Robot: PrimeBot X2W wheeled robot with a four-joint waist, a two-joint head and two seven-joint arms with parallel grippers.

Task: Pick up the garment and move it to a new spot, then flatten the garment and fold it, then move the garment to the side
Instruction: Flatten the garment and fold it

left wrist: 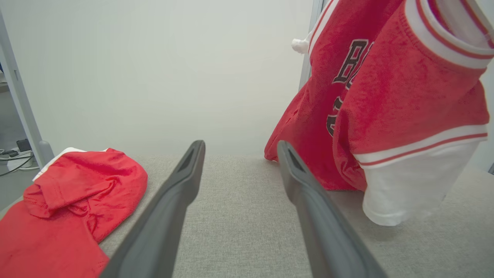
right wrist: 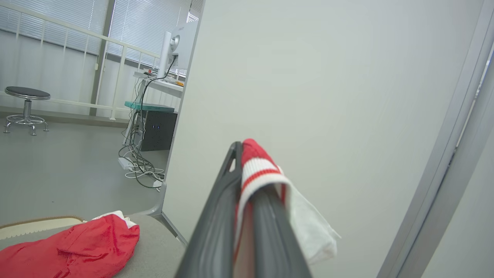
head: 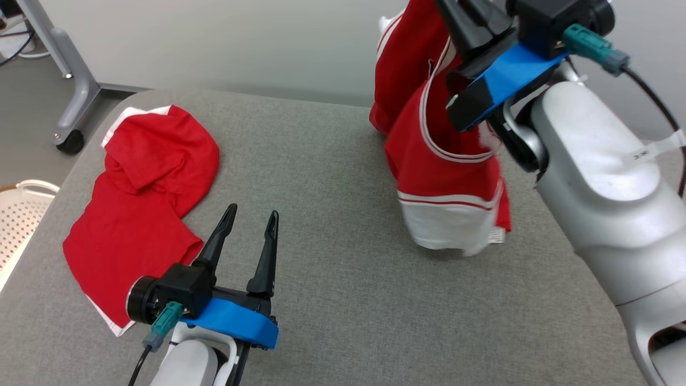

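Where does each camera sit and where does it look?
Head view: on the robot's head, looking down at the table, the red shirt and the hanging jersey; shows the open left gripper and the right forearm.
Left wrist view: on the left wrist, looking level across the table toward the wall; shows its two spread fingers.
Right wrist view: on the right wrist, looking at the wall and room beyond; shows the right gripper shut on the jersey's striped trim.
Shared: all three see the red shirt and the jersey.
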